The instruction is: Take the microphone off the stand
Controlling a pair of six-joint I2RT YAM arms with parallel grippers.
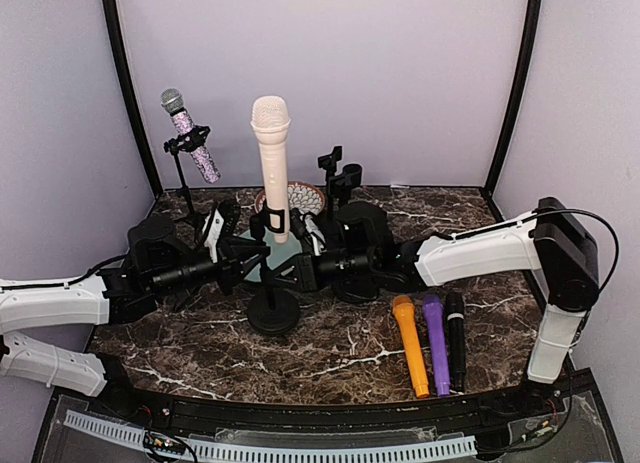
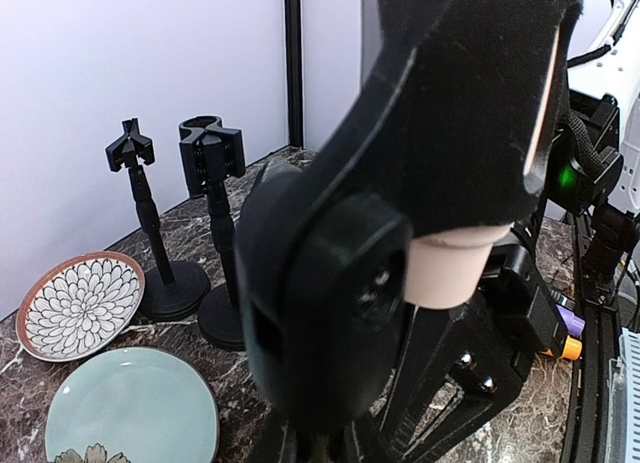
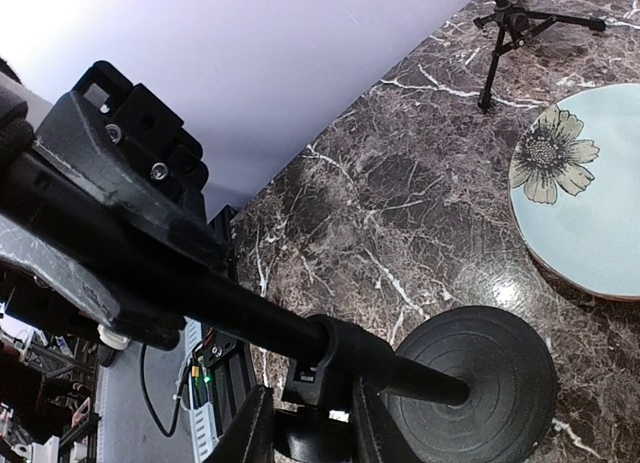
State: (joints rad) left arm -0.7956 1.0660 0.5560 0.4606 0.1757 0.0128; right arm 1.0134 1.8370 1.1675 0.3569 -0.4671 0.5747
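Microphones in orange (image 1: 410, 345), purple (image 1: 436, 341) and black (image 1: 456, 338) lie side by side on the tabletop (image 1: 340, 368) nearest the arm bases, off to the right. They look to have no part in this job.

To the left of them is the stand (image 1: 273, 309), with its round base flat on the marble and its pole upright. Both hands reach in at the pole from opposite sides, below the clip (image 1: 275, 221). The left hand (image 1: 232, 255) is closed tight. From the right wrist view it appears to be clamped on the pole, higher up than its partner. The right hand (image 3: 310, 423) sits lower, and its fingers (image 3: 255, 428) flank the pole just above the base. They are close to the pole, but I cannot tell whether they press on it.

Above both hands, the cream microphone (image 1: 271, 153) sits upright in the clip, head up. In the left wrist view its butt end pokes out beneath the clip, and neither hand touches it.

By my reading the task is barely begun. At most the stand is being steadied, and the microphone is not yet out. One hand has yet to take the microphone's body and draw it up clear of the clip while the stand is held down.

Farther back are a pale green plate (image 2: 130, 408), a flower-patterned plate (image 2: 80, 305) and two empty stands (image 2: 215, 233). At the far left a glittery microphone (image 1: 188, 133) sits tilted in a tripod stand (image 1: 183, 183).
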